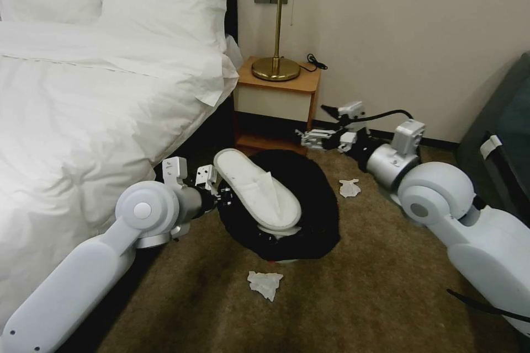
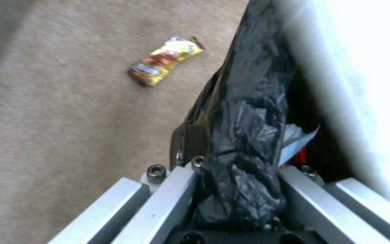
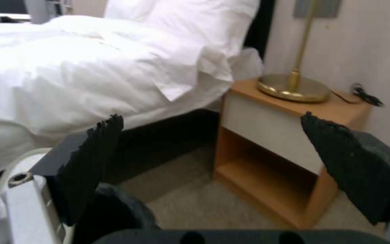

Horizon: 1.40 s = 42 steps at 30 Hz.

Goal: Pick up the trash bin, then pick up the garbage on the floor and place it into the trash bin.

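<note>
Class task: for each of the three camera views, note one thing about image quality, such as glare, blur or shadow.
Head view: evenly lit, with the bedding bright white and the black trash bin showing no detail. Left wrist view: soft and blurred, with a blown-out white area on one side beside the bin's bag; the snack packet is smeared. Right wrist view: the near gripper fingers are fairly sharp, the nightstand blurred.

No legible text anywhere; print on gold-brown snack packet [image 2: 165,61] too blurred to read.
</note>
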Tool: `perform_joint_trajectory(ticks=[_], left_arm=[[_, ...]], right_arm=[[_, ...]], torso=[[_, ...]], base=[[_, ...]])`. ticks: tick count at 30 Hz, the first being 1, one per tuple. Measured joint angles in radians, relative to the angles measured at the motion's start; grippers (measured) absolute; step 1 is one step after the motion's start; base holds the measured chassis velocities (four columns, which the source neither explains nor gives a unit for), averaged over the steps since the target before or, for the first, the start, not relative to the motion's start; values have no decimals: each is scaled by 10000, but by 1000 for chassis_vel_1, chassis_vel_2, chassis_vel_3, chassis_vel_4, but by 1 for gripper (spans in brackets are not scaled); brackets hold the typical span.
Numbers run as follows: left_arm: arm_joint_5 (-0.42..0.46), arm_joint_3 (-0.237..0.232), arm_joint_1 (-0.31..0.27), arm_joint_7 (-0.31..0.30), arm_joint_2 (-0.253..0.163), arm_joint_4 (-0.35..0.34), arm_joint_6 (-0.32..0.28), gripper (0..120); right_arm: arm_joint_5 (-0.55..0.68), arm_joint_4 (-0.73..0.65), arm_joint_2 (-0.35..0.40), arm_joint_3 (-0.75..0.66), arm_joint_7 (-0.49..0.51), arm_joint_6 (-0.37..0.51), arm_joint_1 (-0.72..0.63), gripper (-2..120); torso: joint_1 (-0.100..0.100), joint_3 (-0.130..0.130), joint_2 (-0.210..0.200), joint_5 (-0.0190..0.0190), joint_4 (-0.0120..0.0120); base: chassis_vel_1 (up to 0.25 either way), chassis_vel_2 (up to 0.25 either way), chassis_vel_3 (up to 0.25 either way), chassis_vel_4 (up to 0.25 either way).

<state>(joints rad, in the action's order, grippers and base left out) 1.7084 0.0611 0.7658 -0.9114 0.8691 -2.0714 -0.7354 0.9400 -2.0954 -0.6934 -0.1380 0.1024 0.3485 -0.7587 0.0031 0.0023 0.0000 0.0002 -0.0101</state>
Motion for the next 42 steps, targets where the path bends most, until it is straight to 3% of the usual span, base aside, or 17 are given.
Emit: perform_joint_trajectory(ticks=[10,21,24,26,31,32,35,38,42], left_arm=[[-189,540,436,-32,-278,-58,0,0],[-174,707,336,-44,-182,-19,0,0],[-166,732,219,-48,-153,30,0,0],[-117,740,72,-48,-91,97,0,0],[-82,704,-115,-48,-52,186,0,0],[30,599,-324,-57,-57,238,0,0],[105,512,-483,-63,-50,294,-1,0],[308,162,-1056,-69,228,564,0,0],[434,68,-1301,-115,316,601,0,0]], right_arm=[[-1044,1122,-85,-746,105,-1126,-2154,100],[-1267,2437,-286,-774,-558,-1748,-2607,100],[-1321,3202,-325,-714,-1249,-2037,-2655,100],[-1539,4269,-465,-553,-2275,-2329,-2643,100],[-1891,5420,-723,-205,-3350,-2560,-2452,100],[-2272,6223,-881,72,-4451,-2712,-2234,100],[-2534,6581,-928,163,-5115,-2834,-2148,100],[-3355,7616,-1136,301,-6650,-3422,-2120,100],[-4032,8697,-1576,661,-7486,-4075,-1988,100]], torso=[[0,0,0,0,0],[0,1,-1,-1,1],[1,2,0,-2,1],[0,1,0,-2,1],[1,2,0,-1,0],[0,2,0,1,2],[1,2,0,1,4],[0,2,0,-5,-2],[1,2,0,0,0]], base=[[0,0,0,0],[0,0,0,0],[0,0,0,0],[0,0,0,0],[0,0,0,0],[0,0,0,0],[0,0,0,0],[0,0,0,0],[0,0,0,0]])
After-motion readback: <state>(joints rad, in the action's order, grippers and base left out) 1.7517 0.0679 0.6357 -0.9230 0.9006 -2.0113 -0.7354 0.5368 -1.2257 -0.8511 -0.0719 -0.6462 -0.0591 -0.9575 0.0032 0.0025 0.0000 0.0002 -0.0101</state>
